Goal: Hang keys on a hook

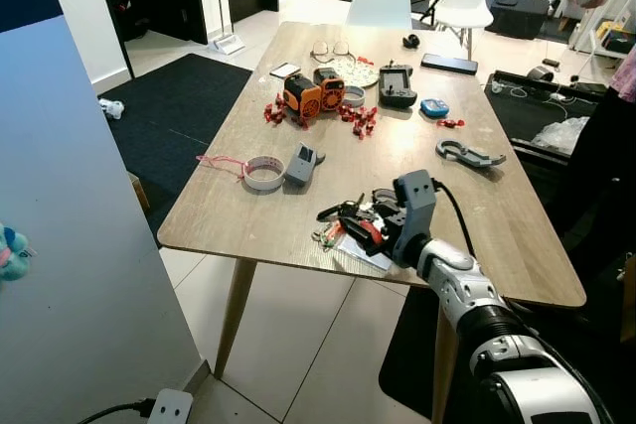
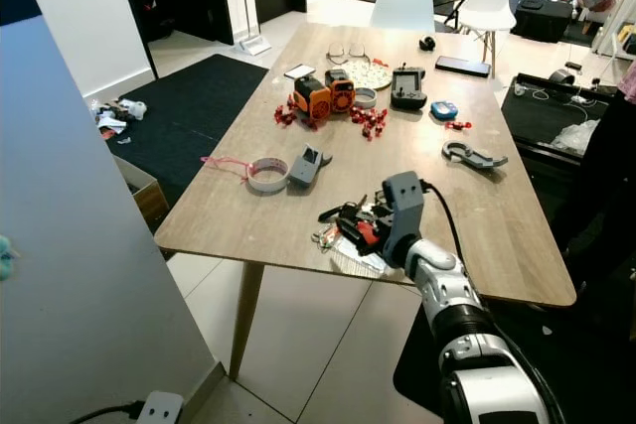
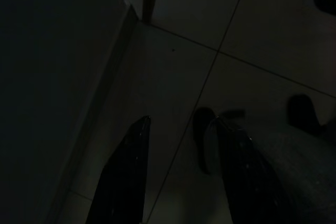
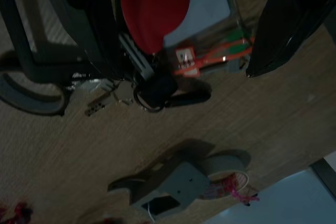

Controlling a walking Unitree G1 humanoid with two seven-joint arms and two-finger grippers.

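A bunch of keys (image 1: 341,217) with a red fob (image 1: 370,233) and black tags lies on a sheet of paper (image 1: 366,253) near the front edge of the wooden table (image 1: 248,215). My right gripper (image 1: 356,219) reaches over the table edge and is open, its black fingers (image 4: 283,24) standing on either side of the bunch. In the right wrist view the red fob (image 4: 155,3) and key ring (image 4: 152,92) lie between the jaws on the wood. My left gripper (image 3: 179,121) hangs idle over the pale tiled floor, open.
A tape roll (image 1: 263,173) with pink string and a grey device (image 1: 301,164) lie just beyond the keys. An orange toy (image 1: 313,94), red pieces and a grey clamp (image 1: 467,154) are farther back. A person (image 1: 606,136) stands at the right. A blue-grey panel (image 1: 79,245) is at my left.
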